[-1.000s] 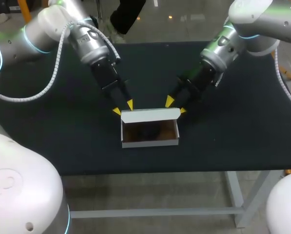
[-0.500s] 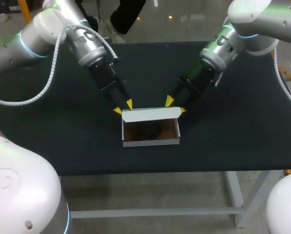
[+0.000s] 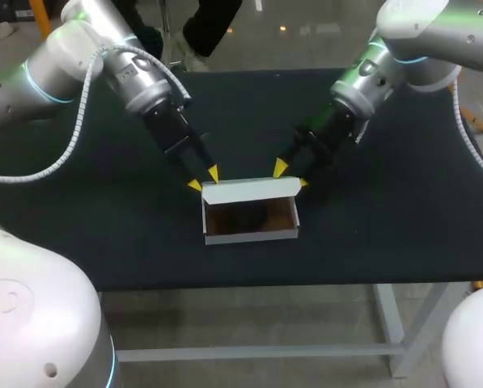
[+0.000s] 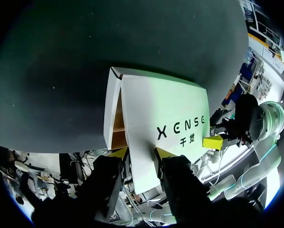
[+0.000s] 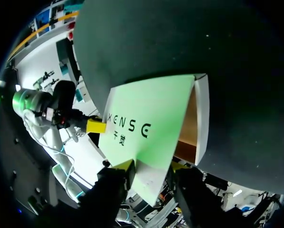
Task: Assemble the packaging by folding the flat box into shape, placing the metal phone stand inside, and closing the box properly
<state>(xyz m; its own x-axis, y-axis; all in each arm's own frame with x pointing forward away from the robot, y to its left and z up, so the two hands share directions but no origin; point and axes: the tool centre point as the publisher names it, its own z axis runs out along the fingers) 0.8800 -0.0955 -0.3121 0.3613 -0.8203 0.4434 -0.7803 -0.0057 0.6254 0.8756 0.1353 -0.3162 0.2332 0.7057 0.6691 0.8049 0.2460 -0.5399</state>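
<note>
**Both arms angled in to the table's middle, fingers apart**

The left arm (image 3: 63, 48) comes in from the far left corner and slopes down and inward. Its black wrist (image 3: 170, 121) ends in the left gripper (image 3: 204, 179), whose yellow tips stand apart. The right arm (image 3: 435, 32) mirrors it from the far right corner, and the right gripper (image 3: 292, 175) is likewise spread. The two grippers point toward each other, near but apart, at about the same height. Each wrist view shows its own two fingers parted, with the opposite gripper facing it.

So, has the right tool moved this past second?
No. The right tool stays at the white cardboard box's far right corner, unchanged against the black table's far edge.
</note>
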